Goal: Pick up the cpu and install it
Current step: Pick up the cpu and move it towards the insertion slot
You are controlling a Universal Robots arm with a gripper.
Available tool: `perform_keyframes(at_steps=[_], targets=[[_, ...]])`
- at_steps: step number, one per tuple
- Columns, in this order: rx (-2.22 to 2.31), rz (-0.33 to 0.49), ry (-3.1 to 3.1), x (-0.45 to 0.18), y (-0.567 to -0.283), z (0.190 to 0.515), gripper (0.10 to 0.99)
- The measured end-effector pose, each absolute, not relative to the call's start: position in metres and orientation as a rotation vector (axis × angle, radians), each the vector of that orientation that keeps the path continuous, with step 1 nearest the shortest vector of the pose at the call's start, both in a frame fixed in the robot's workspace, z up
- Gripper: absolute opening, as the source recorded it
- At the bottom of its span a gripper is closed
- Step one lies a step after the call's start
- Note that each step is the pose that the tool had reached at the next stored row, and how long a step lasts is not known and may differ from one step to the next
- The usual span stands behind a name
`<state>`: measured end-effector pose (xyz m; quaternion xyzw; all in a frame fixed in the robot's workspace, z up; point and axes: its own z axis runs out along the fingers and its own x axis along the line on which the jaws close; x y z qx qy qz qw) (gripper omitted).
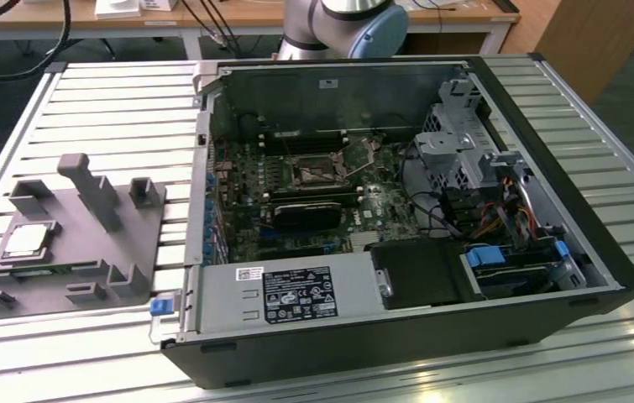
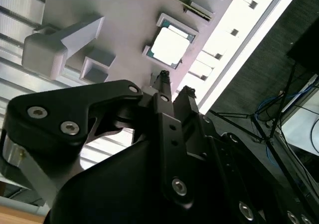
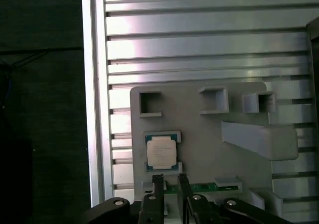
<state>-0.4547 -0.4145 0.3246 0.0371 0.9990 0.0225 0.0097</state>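
The cpu (image 1: 28,239) is a small silver-topped square chip lying flat in a pocket of the grey plastic fixture (image 1: 92,256) at the exterior view's left. In both wrist views my gripper (image 3: 170,179) (image 2: 174,83) hovers above the fixture (image 3: 199,154) (image 2: 124,15), a short way off from the cpu (image 3: 161,152) (image 2: 170,46) and not touching it. Its two black fingers stand slightly apart with nothing between them. The motherboard socket (image 1: 317,172) sits inside the opened computer case (image 1: 406,336).
The fixture has a tall upright post (image 1: 92,189) and several smaller raised blocks around the chip pocket. A slatted aluminium table (image 1: 104,109) carries everything; its edge (image 3: 92,109) runs close beside the fixture. The arm's base (image 1: 345,25) stands behind the case.
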Motion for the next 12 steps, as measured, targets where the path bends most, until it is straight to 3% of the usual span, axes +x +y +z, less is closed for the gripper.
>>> perform_keyframes(at_steps=[1, 4, 7, 10, 12], targets=[[0.116, 0.070, 3.119, -0.454, -0.415, 0.323, 0.290], [0.114, 0.070, 3.120, -0.451, -0.415, 0.317, 0.349], [0.114, 0.070, 3.121, -0.449, -0.415, 0.312, 0.525], [0.111, 0.070, 3.122, -0.447, -0.415, 0.306, 0.584], [0.110, 0.070, 3.122, -0.447, -0.415, 0.303, 0.698]])
